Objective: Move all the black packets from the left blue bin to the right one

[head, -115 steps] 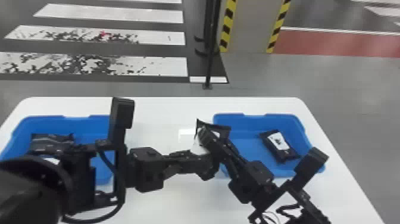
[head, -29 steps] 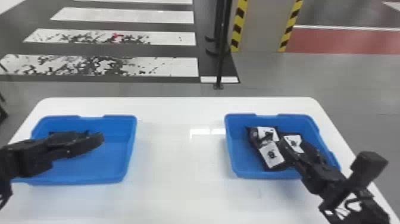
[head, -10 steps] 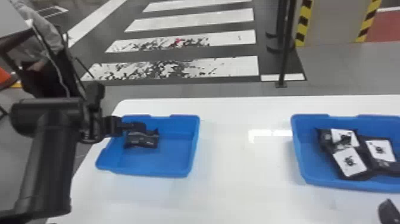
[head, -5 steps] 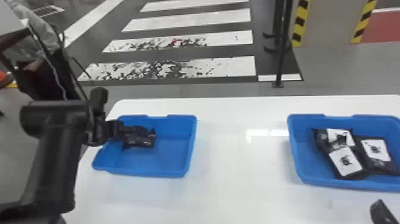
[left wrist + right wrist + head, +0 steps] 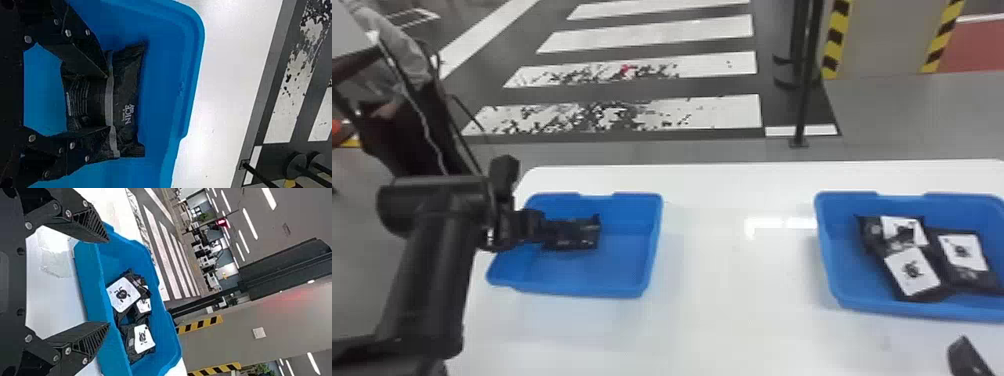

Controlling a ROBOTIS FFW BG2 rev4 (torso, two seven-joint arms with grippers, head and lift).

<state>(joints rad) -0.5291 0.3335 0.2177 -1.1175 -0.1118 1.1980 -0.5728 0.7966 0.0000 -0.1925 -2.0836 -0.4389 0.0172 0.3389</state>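
In the head view my left gripper (image 5: 548, 231) reaches into the left blue bin (image 5: 582, 291), over a black packet (image 5: 582, 236) near its far left part. The left wrist view has the left gripper (image 5: 109, 102) with fingertips apart, resting on the packet (image 5: 127, 105), whose middle shows between them. Three black packets with white labels, one (image 5: 912, 272) overlapping others, lie in the right blue bin (image 5: 907, 311). My right gripper (image 5: 967, 356) is at the lower right edge; in the right wrist view the right gripper (image 5: 108, 282) stands open and empty, short of the bin (image 5: 88, 278).
Both bins stand on a white table (image 5: 722, 310), with a wide stretch of tabletop between them. A dark post (image 5: 804, 90) rises beyond the far edge. A person in grey sleeves (image 5: 392, 55) is at the far left.
The head view has swung left. My left arm has reached farther into the left bin, onto its packet. The right gripper has drawn back from the right bin, leaving the packet it carried earlier there.
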